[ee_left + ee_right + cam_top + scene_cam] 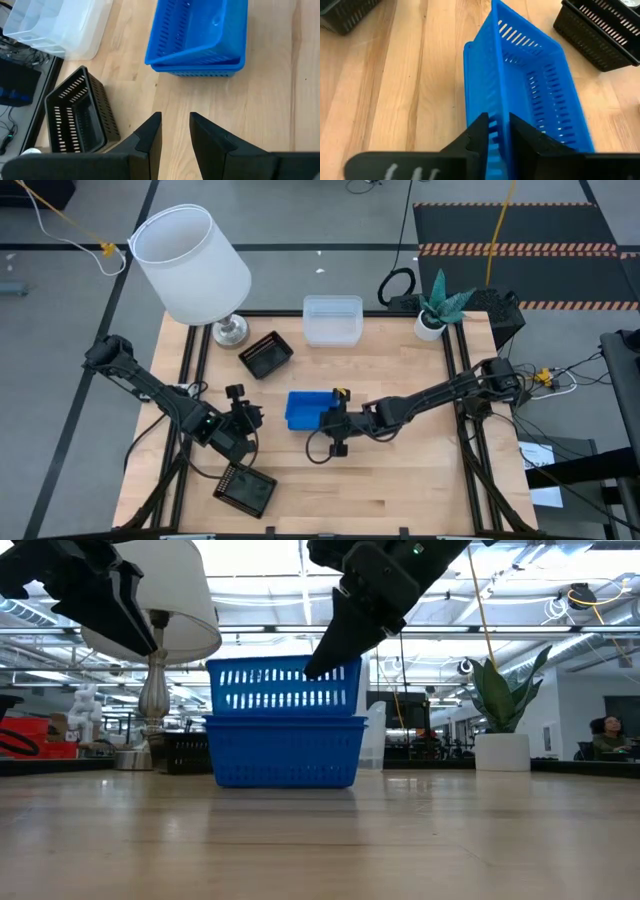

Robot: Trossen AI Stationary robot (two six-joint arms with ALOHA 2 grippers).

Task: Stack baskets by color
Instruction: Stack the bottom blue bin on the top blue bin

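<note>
Blue stack [304, 409] at table centre: upper blue basket [285, 687] nested into lower blue basket [285, 750], riding high and not fully seated, slightly askew in the left wrist view. Right gripper [498, 131] reaching in from 3 o'clock, jaws straddling the upper basket's side wall, wall pinched between them; how firm the pinch is, cannot tell. Left gripper [175, 132] at 9 o'clock of the stack, well apart from it, jaws narrowly spread, empty, hovering above bare wood. Black basket [266, 355] at 11 o'clock of the stack, near the lamp base [230, 331]. Second black basket [245, 489] at 7 o'clock, near the front table edge, just beside the left arm. Clear baskets [332, 319] stacked at 12 o'clock near the back edge; count unclear. Step in hand, by judgement: blue placement at the point of letting go. Next move probably calls for spreading the right jaws clear of the wall, lifting straight up so the basket is not dragged out, then turning to the two black baskets.
</note>
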